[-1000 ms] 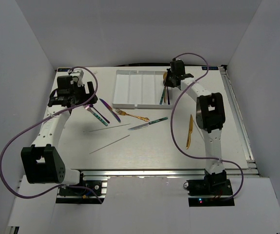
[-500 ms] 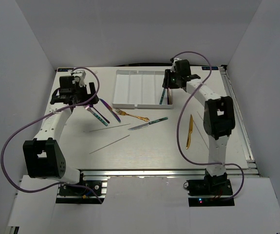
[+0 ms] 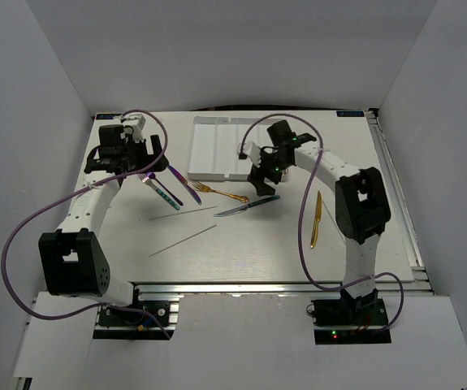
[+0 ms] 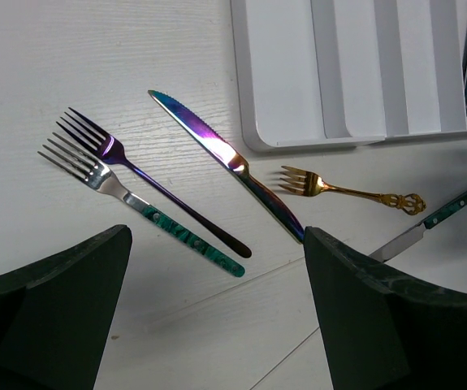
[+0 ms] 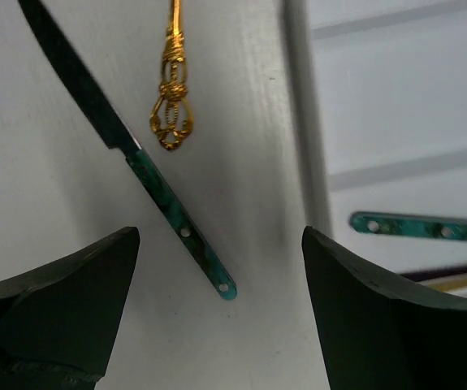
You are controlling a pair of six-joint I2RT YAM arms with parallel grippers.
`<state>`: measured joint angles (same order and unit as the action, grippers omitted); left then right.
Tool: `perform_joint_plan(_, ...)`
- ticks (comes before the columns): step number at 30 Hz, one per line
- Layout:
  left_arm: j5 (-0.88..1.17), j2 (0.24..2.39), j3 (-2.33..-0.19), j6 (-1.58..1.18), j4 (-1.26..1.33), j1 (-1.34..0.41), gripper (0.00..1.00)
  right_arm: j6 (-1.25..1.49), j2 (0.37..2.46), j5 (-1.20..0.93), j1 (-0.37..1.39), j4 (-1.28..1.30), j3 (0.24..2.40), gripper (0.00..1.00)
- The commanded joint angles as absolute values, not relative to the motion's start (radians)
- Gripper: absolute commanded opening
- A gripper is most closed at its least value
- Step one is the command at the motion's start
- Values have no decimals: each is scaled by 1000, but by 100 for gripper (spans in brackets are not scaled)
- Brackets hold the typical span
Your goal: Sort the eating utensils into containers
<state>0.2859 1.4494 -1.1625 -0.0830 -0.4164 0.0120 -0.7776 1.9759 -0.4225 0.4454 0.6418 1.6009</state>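
The right gripper hangs wide open over the silver, teal-handled metal knife, at six o'clock from the white plastic tray. The left gripper is open too.

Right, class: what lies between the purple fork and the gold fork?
The purple knife, lying slantwise between the purple fork and the gold fork; the left wrist view shows it plainly.

The right end effector has spread its jaws, left the tray and swung over the teal-handled knife
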Motion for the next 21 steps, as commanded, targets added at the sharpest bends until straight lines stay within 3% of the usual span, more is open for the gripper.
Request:
perform_joint_plan(1,316,1422,-1190,-89,-396,14,98,-1024,1999,-388,501,739,1629,88)
perform_joint_plan(13,285,1394,-1170,-97,-413,14,98,-1216,2077,-285,584,677,1551,84)
perform_joint_plan(19,275,1388,-1161,-103,-417,14,98,-1293,2106,-259,603,684,1500,77)
perform_joint_plan(21,275,1388,-1161,-103,-417,14,98,-1313,2138,-256,603,707,1515,70)
